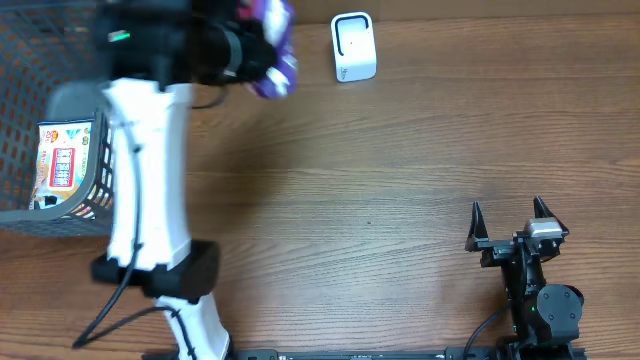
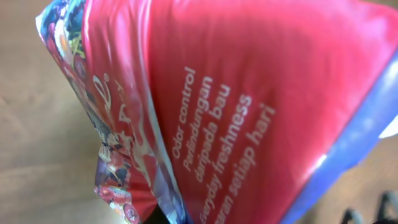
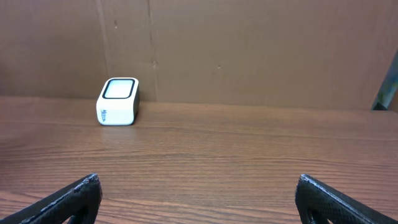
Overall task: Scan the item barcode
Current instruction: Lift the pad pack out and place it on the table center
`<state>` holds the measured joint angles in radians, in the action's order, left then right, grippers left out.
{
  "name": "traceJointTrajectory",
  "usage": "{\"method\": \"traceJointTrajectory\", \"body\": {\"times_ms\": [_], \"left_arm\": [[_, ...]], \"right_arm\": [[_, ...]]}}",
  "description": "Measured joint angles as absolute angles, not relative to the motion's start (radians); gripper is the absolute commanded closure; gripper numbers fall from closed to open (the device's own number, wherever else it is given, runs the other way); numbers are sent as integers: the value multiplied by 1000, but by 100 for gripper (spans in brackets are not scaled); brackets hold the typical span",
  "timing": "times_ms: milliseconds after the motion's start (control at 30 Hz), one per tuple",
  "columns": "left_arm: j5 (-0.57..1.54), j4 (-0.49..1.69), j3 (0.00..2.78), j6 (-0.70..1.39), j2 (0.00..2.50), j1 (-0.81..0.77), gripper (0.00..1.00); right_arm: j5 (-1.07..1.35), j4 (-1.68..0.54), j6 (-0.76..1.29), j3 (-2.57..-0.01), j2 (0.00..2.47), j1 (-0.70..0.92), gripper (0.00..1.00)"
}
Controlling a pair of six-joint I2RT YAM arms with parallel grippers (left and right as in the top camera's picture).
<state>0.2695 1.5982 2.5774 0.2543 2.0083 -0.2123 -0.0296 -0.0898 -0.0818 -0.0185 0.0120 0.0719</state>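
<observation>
item: red and purple pouch [image 1: 274, 45], held clear of the table [image 1: 380, 160] at the far side, just left of the scanner [image 1: 353, 47], apart from it.
pouch face: the left wrist view is filled by a red panel with white print, blue edge at right.
left gripper [image 1: 245, 52]: clenched on the pouch; its fingers cannot be made out in its own view.
right gripper [image 1: 508, 222]: released, jaws wide apart, nothing between them, low at the near right, well apart from the scanner.
scanner: white block, dark-rimmed window, standing on the table.
basket [image 1: 40, 60]: grey mesh, far left; one printed packet [image 1: 62, 165] inside.
</observation>
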Motion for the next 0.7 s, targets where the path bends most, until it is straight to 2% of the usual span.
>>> {"method": "traceJointTrajectory", "body": {"times_ms": [300, 433, 467, 533, 700], "left_arm": [[136, 1629, 2503, 286, 2279, -406, 96], [119, 1650, 2489, 294, 2389, -446, 80], [117, 1658, 2488, 295, 2410, -453, 75], [114, 1673, 2487, 301, 2441, -460, 52], [107, 1687, 2486, 303, 2462, -463, 8]], "right_arm": [[-30, -90, -82, -19, 12, 72, 0], [-30, -89, -82, -19, 12, 72, 0], [-29, -90, -82, -19, 12, 72, 0], [-29, -90, -82, -19, 12, 72, 0], [-30, -90, -82, -19, 12, 72, 0]]}}
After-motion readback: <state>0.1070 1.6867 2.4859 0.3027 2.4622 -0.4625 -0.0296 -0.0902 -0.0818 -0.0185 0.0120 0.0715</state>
